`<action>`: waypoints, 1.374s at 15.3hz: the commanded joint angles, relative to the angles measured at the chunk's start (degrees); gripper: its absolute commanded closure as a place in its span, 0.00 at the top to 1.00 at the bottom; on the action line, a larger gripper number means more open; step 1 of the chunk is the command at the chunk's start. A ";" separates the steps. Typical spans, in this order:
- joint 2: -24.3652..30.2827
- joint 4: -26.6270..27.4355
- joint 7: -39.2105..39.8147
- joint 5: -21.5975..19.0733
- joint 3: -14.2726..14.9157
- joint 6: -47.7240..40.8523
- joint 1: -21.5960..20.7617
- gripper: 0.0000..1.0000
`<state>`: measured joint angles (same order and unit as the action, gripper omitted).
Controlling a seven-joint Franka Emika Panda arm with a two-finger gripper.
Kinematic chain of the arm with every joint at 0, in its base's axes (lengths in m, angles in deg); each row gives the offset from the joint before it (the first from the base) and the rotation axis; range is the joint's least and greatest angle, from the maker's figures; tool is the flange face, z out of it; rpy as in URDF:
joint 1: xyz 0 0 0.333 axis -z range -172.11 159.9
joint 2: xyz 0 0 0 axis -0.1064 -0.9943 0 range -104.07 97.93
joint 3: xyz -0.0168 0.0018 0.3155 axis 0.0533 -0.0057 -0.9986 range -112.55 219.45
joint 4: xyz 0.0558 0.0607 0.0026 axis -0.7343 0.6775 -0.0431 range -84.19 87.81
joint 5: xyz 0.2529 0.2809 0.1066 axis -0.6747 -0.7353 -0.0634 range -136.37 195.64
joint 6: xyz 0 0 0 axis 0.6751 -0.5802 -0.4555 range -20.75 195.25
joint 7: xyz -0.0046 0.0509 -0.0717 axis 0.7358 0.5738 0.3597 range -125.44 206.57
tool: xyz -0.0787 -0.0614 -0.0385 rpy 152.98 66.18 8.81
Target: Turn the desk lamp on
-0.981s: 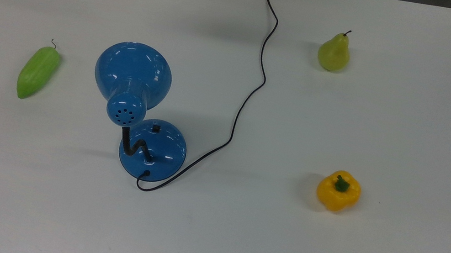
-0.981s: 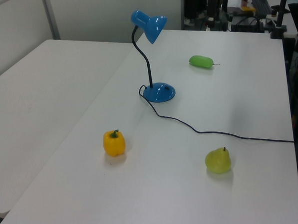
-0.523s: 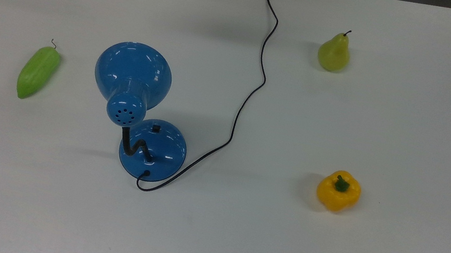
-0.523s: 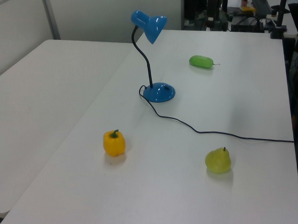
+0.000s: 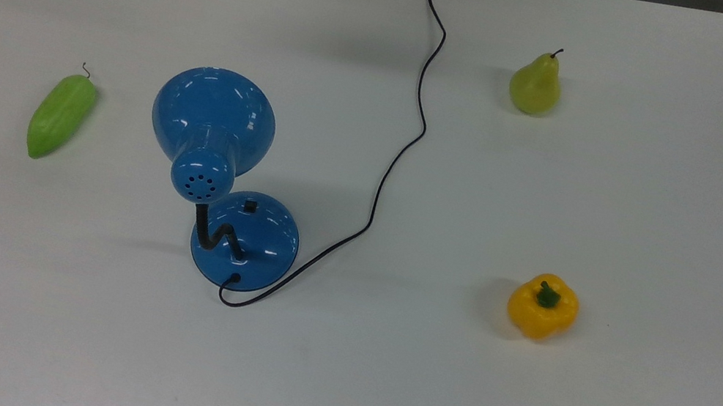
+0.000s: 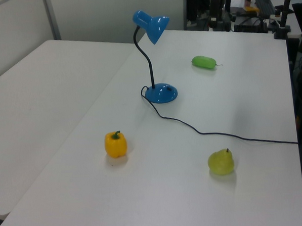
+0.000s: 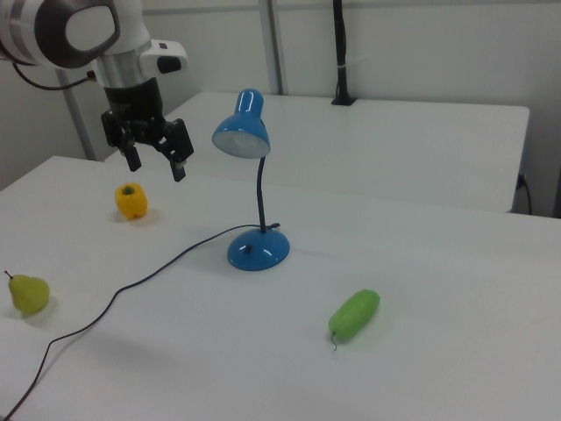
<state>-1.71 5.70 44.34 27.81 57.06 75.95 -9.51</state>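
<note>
The desk lamp (image 5: 211, 124) is glossy blue, with a bell-shaped shade, a bent black gooseneck and a round base (image 5: 250, 243) that carries a small black switch (image 5: 249, 205). It stands left of centre on the white table, also seen as the desk lamp (image 6: 160, 92) and the desk lamp (image 7: 254, 237). The bulb looks unlit. Its black cord (image 5: 414, 115) runs off the far edge. My gripper (image 7: 158, 162) hangs open in the air to the right view's left of the shade, well above the table, with nothing between its fingers.
A green cucumber-like vegetable (image 5: 61, 114) lies at the top view's left. A pear (image 5: 535, 85) stands at the top view's upper right, and a yellow bell pepper (image 5: 543, 306) sits lower right. A second white table (image 6: 34, 109) adjoins this one.
</note>
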 commanded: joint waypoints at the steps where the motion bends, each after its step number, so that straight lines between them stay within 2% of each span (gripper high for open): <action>1: 0.48 1.12 -0.09 -0.03 1.14 2.20 -1.26 0.84; 2: 0.39 1.12 -0.09 -0.11 1.14 2.82 -1.26 0.79; 7: 0.30 1.29 0.00 -0.12 1.14 3.35 -1.26 0.30; 12: 0.04 1.29 0.09 -0.20 1.05 3.35 -1.26 0.04; 14: -0.05 1.47 0.35 -0.20 1.05 3.35 -1.35 0.00; 21: -0.75 4.80 0.62 0.06 0.53 4.48 -1.35 0.00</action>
<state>-2.48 7.03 44.45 27.82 57.06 77.74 -9.61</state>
